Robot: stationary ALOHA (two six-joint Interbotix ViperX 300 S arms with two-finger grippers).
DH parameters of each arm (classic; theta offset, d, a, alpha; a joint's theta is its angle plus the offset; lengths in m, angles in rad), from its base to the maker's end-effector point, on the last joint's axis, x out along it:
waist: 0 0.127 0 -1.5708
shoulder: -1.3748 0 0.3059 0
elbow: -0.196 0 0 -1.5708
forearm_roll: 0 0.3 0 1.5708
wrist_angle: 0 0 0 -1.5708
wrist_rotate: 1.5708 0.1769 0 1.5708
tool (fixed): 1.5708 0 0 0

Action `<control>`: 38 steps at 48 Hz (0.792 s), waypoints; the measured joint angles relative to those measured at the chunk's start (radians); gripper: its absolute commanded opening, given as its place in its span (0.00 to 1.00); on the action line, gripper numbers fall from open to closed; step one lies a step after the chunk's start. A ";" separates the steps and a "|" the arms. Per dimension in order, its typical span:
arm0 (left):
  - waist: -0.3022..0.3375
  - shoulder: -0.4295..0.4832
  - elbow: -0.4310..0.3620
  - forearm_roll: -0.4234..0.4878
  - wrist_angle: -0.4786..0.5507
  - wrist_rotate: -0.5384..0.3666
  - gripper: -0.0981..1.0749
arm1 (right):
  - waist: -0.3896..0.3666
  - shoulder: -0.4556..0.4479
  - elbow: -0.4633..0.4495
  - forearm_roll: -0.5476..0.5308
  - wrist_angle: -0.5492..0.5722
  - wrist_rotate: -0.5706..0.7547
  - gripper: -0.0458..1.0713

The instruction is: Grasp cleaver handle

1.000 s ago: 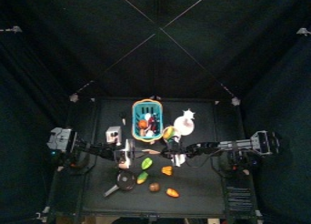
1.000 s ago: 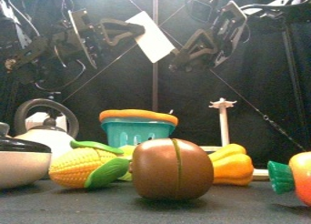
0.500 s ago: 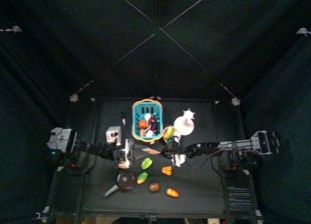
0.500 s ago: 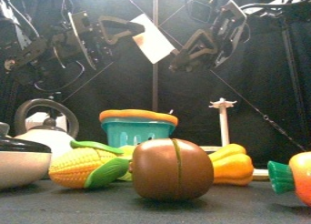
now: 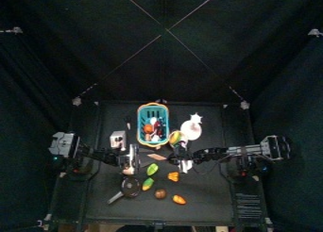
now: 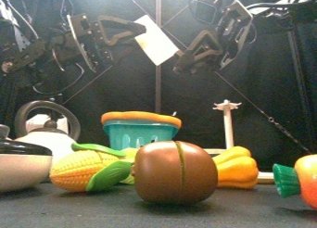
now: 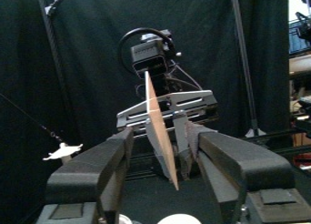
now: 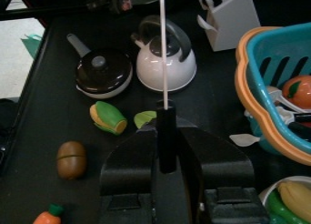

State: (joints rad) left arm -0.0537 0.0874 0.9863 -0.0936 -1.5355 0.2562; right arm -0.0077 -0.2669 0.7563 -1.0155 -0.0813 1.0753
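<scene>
The cleaver point(image 6: 155, 39) has a white blade and a dark handle and hangs in the air between the two arms, above the table's middle. My right gripper point(image 8: 163, 141) is shut on its handle, and the blade shows edge-on as a thin white line point(image 8: 162, 45). In the left wrist view the blade point(image 7: 161, 127) points toward the camera. My left gripper point(image 7: 158, 164) is open, with a jaw on each side of the blade and apart from it. In the front view the left gripper point(image 6: 118, 32) and right gripper point(image 6: 198, 51) face each other.
Below stand a teal basket point(image 6: 140, 132) of toy food, a white kettle point(image 8: 165, 59), a black pan point(image 8: 102, 73), corn point(image 6: 93, 169), a brown round fruit point(image 6: 176, 172), a yellow pepper point(image 6: 235, 167), a carrot point(image 6: 301, 179) and a white knife block point(image 8: 231, 16).
</scene>
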 measured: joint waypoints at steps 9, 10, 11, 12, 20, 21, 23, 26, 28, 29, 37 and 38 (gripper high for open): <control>0.000 -0.020 0.020 -0.005 0.014 -0.011 0.92 | 0.015 0.000 0.012 0.032 0.029 0.000 0.39; 0.000 -0.025 0.021 -0.006 0.020 -0.012 0.92 | 0.018 0.000 0.012 0.038 0.038 0.000 0.39; 0.000 -0.031 0.025 -0.009 0.026 -0.018 0.92 | 0.021 -0.002 0.012 0.044 0.046 0.000 0.39; 0.000 -0.035 0.028 -0.011 0.034 -0.023 0.92 | 0.025 -0.003 0.012 0.051 0.055 0.000 0.39; 0.000 -0.094 0.032 -0.054 0.143 -0.069 0.92 | 0.061 -0.023 0.012 0.118 0.158 0.000 0.39; 0.000 -0.101 0.034 -0.060 0.161 -0.075 0.92 | 0.064 -0.026 0.012 0.126 0.173 0.002 0.39; 0.000 -0.118 0.034 -0.066 0.193 -0.081 0.92 | 0.075 -0.040 0.012 0.143 0.212 -0.003 0.39; 0.003 -0.153 0.034 -0.074 0.272 -0.092 0.92 | 0.087 -0.060 0.012 0.158 0.261 -0.003 0.39; 0.006 -0.175 0.034 -0.075 0.319 -0.094 0.92 | 0.097 -0.078 0.015 0.176 0.301 -0.005 0.39; 0.008 -0.186 0.034 -0.077 0.342 -0.094 0.92 | 0.100 -0.084 0.015 0.181 0.316 -0.005 0.39; 0.020 -0.288 0.034 -0.066 0.589 -0.092 0.92 | 0.135 -0.132 0.018 0.250 0.445 -0.006 0.39; 0.021 -0.298 0.034 -0.061 0.614 -0.092 0.92 | 0.138 -0.137 0.018 0.261 0.459 -0.006 0.38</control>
State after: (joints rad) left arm -0.0322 -0.2102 1.0201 -0.1549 -0.9219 0.1641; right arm 0.1304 -0.4034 0.7747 -0.7547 0.3774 1.0692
